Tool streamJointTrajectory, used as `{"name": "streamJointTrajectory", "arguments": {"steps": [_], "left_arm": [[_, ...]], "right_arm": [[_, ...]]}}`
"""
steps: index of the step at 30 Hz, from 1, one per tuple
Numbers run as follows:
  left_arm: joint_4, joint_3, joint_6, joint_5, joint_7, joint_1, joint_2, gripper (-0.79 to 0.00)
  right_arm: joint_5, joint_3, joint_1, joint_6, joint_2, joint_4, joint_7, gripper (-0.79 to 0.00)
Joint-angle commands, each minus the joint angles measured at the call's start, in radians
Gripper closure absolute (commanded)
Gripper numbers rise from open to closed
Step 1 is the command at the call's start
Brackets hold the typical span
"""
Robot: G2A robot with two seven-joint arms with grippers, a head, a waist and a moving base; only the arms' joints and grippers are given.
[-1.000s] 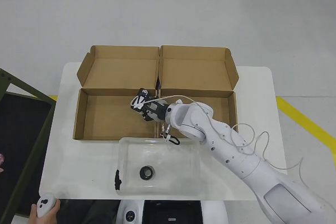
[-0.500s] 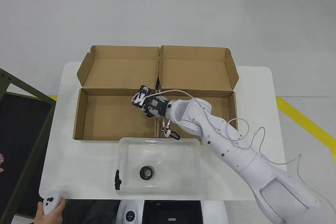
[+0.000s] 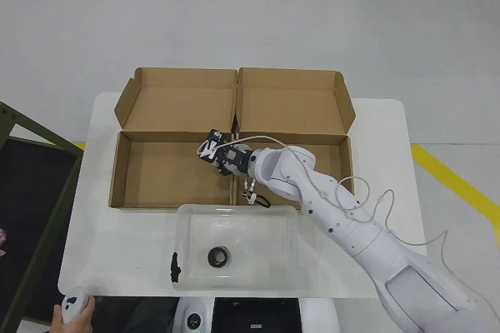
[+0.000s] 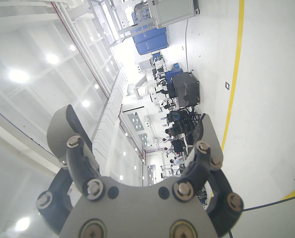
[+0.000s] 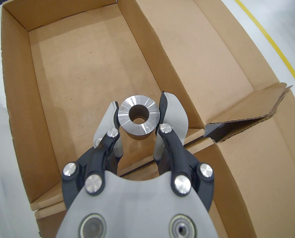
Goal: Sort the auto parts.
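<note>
My right gripper (image 5: 138, 115) is shut on a silver metal ring (image 5: 139, 116) with a centre hole, held above the floor of the left cardboard box (image 5: 88, 75). From above, the same gripper (image 3: 214, 150) hangs over that left box (image 3: 162, 179), close to the wall it shares with the right box (image 3: 329, 158). A black ring part (image 3: 220, 255) lies in the clear plastic bin (image 3: 267, 216), and a small black part (image 3: 175, 269) sits at the bin's left end. My left gripper (image 4: 137, 125) is open, pointing up into the room with nothing between its fingers.
Both boxes stand side by side at the back of the white table (image 3: 383, 133), lids folded back. The clear bin sits in front of them. A person's hand with a controller (image 3: 73, 306) is at the lower left, off the table.
The right gripper with the metal ring has shifted slightly toward the back and right over the left box. The hand with the controller has moved a little.
</note>
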Motion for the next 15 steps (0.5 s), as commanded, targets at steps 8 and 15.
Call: {"name": "streamJointTrajectory", "arguments": {"steps": [8, 15], "left_arm": [[0.0, 0.0, 0.0, 0.0, 0.0, 0.0, 0.0, -0.785], [0.0, 0.0, 0.0, 0.0, 0.0, 0.0, 0.0, -0.785]], "right_arm": [[0.0, 0.0, 0.0, 0.0, 0.0, 0.0, 0.0, 0.0], [-0.035, 0.004, -0.011, 0.029, -0.003, 0.008, -0.006, 0.0]]}}
